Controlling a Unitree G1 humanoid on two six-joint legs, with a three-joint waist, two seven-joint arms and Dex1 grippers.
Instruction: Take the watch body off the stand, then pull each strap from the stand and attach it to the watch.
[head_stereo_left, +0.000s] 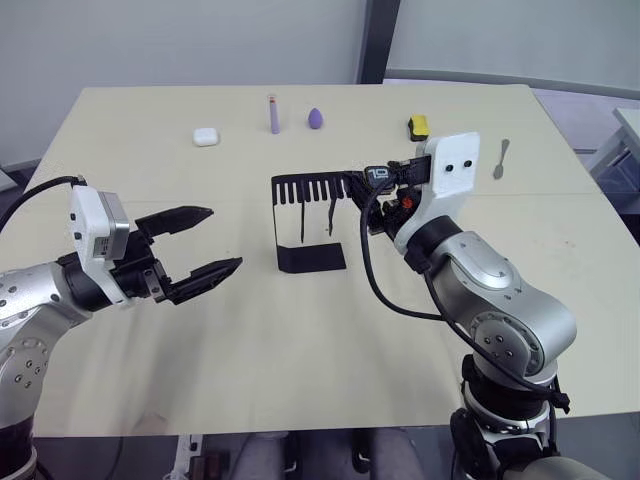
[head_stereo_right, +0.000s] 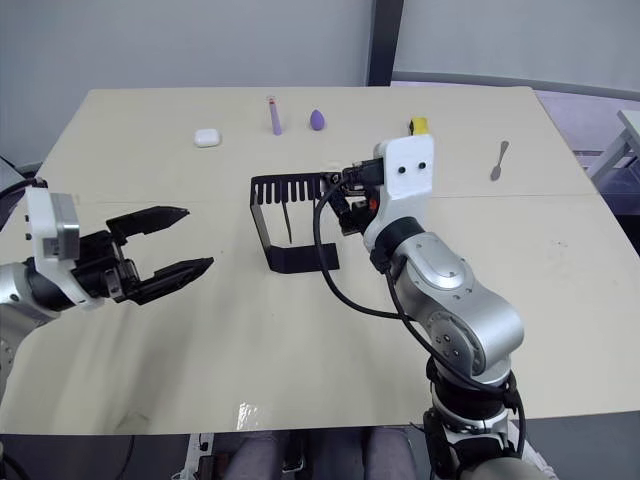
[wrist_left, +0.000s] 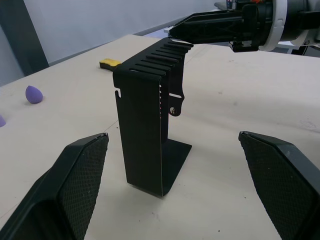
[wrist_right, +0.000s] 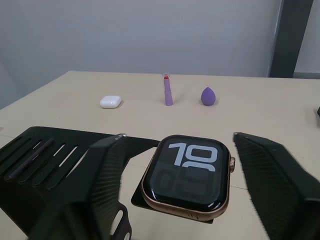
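Stand (head_stereo_left: 305, 225) sits upright on the desk (head_stereo_left: 250, 340), flat foot down, slotted comb on top. It serves as the landmark for everything below.

Watch body (wrist_right: 187, 175) rests on the stand's top, at the end of the comb nearest the right arm; screen faces up, white digits lit, metallic rim visible. Right hand (wrist_right: 180, 190) is at that same end of the stand, its two fingers (wrist_right: 97, 185) spread apart with one on each side of the watch body. No contact with the case that I can make out.

Straps (head_stereo_left: 316, 218): two thin dark bands hang down from the comb slots, inside the stand's bend, above the foot.

Left hand (head_stereo_left: 200, 245) hovers over the desk on the side of the stand away from the watch, near it but apart. Fingers wide apart, nothing between them. In the left wrist view the stand's upright stands between the two pads (wrist_left: 82, 175).

Beyond the stand, toward the far edge of the desk: a white earbud case (head_stereo_left: 205, 137), a lilac stick (head_stereo_left: 274, 114), a purple egg-shaped sponge (head_stereo_left: 315, 118), a yellow-black block (head_stereo_left: 419, 126). A spoon (head_stereo_left: 500, 158) lies farther out past the right arm.
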